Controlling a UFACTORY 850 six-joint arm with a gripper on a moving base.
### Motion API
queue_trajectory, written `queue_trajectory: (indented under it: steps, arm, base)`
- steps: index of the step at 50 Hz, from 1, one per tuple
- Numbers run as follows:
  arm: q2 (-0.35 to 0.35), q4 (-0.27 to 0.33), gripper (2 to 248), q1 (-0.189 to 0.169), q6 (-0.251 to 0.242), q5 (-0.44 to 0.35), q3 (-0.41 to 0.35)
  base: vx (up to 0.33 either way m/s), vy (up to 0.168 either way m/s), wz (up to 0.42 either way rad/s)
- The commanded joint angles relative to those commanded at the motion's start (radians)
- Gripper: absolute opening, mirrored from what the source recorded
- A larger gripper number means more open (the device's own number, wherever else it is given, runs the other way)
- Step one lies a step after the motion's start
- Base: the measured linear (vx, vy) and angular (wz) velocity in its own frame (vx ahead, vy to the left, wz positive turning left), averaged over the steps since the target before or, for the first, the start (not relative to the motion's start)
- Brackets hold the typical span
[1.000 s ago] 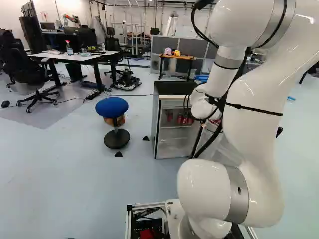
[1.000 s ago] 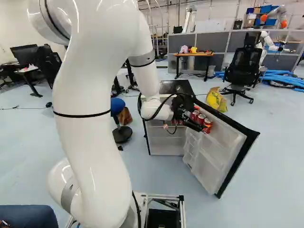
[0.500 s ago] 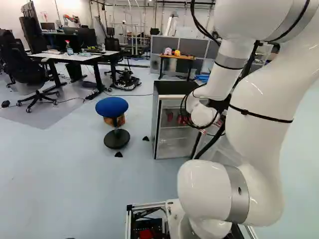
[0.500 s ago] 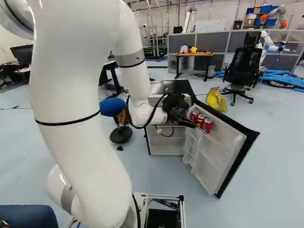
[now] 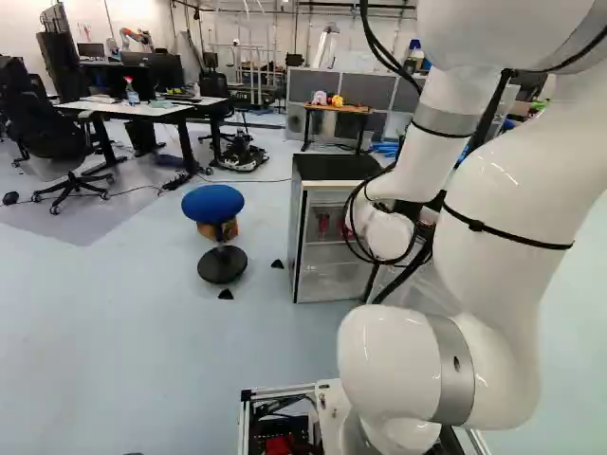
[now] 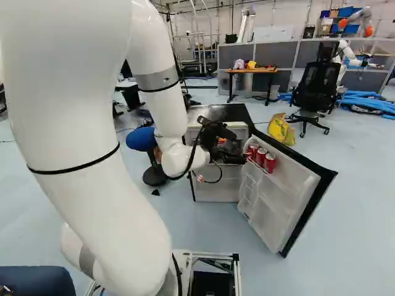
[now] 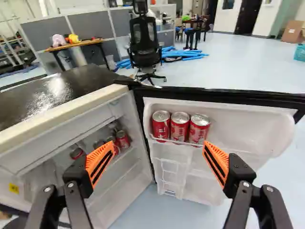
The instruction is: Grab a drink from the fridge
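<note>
Beyond the fridge door (image 7: 243,121) stands a black chair (image 7: 144,43); the door's rail (image 7: 177,142) crosses three upright red cans (image 7: 180,127). Your claw (image 6: 241,147) is spread wide.

Bright, diffuse light leaves white glare on the fridge top (image 7: 62,90).

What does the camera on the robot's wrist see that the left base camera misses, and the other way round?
Only the wrist view: three red soda cans in the rack of the open fridge door, and the orange pads of the open gripper.

Only the left base view: a round blue stool, a white-topped desk and the arm's lowest joint.

Both: the black-topped fridge, red cans inside it, and a wooden-topped table holding a pink toy and a yellow toy.
</note>
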State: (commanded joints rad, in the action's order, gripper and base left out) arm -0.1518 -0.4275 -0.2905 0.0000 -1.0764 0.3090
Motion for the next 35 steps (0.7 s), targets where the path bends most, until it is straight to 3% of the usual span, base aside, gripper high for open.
queue_trajectory:
  steps: [35]
  arm:
    - [-0.106,0.368,247,-0.001,0.000,0.000,0.012]
  base:
    - [0.000,0.000,0.000]
